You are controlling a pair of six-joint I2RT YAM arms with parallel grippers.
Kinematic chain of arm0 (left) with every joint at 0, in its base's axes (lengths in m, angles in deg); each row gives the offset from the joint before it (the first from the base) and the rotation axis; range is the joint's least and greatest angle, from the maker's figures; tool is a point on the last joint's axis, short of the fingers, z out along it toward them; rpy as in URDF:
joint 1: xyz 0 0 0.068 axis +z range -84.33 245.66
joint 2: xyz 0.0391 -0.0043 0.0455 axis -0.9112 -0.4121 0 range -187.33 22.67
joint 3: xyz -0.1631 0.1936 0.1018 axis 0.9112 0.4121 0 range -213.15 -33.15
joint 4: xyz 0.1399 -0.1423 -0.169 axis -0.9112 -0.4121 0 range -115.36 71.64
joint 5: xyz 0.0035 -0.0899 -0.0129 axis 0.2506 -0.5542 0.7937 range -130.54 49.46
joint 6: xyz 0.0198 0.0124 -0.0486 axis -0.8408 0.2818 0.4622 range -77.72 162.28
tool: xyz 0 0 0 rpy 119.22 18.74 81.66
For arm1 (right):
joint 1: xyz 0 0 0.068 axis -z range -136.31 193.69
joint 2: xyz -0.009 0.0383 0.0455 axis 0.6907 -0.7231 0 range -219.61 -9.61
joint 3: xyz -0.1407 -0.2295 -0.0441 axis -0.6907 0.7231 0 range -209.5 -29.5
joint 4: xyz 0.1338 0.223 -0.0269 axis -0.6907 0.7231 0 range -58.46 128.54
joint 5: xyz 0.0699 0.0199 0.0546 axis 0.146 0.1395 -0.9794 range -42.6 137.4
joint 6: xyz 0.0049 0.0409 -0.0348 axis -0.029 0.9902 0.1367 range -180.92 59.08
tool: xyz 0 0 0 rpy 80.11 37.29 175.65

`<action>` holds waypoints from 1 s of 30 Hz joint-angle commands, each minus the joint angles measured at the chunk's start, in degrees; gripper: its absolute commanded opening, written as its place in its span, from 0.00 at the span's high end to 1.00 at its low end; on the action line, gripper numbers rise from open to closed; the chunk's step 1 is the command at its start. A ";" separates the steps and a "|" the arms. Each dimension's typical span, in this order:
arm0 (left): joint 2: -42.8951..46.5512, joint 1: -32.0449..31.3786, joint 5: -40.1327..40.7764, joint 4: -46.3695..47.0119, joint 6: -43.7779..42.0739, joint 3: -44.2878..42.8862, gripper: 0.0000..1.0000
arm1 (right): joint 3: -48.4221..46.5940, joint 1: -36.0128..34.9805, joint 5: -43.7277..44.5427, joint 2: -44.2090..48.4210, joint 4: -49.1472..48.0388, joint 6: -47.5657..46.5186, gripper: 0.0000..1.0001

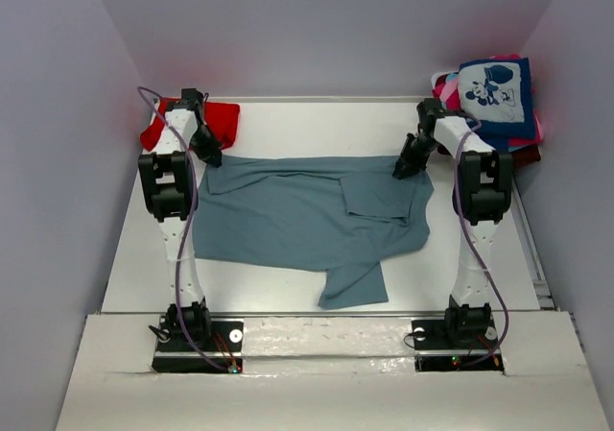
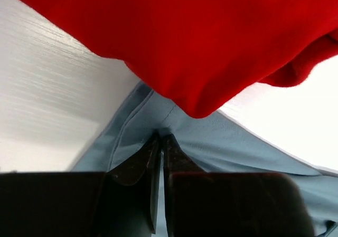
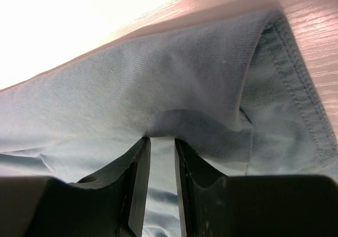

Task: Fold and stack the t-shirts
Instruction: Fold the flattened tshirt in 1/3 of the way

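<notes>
A grey-blue t-shirt (image 1: pixel 307 215) lies spread across the white desk (image 1: pixel 317 124) — the left pincer (image 1: pixel 212 155) clamped on its far-left corner beside a red t-shirt (image 1: pixel 223 120), the right pincer (image 1: pixel 402 171) slightly open at its far-right corner.

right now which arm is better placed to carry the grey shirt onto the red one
Left, probably. The left gripper is shut on the grey shirt right beside the red shirt; the right gripper is slightly open at the opposite corner.
</notes>
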 commanded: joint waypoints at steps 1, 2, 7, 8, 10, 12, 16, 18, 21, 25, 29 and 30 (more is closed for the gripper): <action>-0.07 3.02 6.55 2.00 -1.83 2.78 0.74 | 0.73 1.74 3.10 -0.69 -0.65 -2.10 0.67; 1.15 3.02 6.38 2.87 -1.75 3.83 0.58 | 0.91 1.74 2.49 -0.25 -0.74 -2.19 0.66; 7.21 3.02 6.02 5.60 -1.83 7.26 0.28 | 1.96 1.74 2.57 4.13 -0.83 -3.77 0.54; 8.36 3.02 4.37 5.87 -2.01 7.62 0.26 | 2.31 1.74 2.48 4.93 -0.92 -3.86 0.51; 10.38 1.97 4.62 6.04 -2.10 8.32 0.25 | 3.37 1.74 1.87 6.60 -1.09 -4.21 0.44; 13.54 1.27 4.70 5.96 -2.01 9.28 0.24 | 3.98 0.42 1.43 9.24 -0.39 -4.56 0.43; 18.73 -0.93 5.23 5.34 -1.83 11.74 0.24 | 5.47 -1.43 0.90 13.28 1.19 -4.74 0.42; 20.75 -1.64 7.25 4.47 -2.01 13.24 0.24 | 7.14 -3.53 -0.85 15.39 1.02 -4.56 0.42; 23.48 -2.86 6.73 4.02 -1.83 16.05 0.24 | 9.87 -7.38 -1.30 16.45 1.72 -4.74 0.42; 26.12 -5.07 6.11 4.37 -1.75 21.93 0.24 | 14.00 -12.67 -2.44 18.03 0.85 -3.60 0.43; 29.28 -5.86 3.39 5.95 -1.57 28.70 0.24 | 20.40 -15.84 -3.14 20.05 -1.26 -1.84 0.44; 29.98 -6.38 2.95 6.31 -1.57 30.10 0.24 | 21.81 -16.54 -3.23 20.67 -1.70 -1.58 0.44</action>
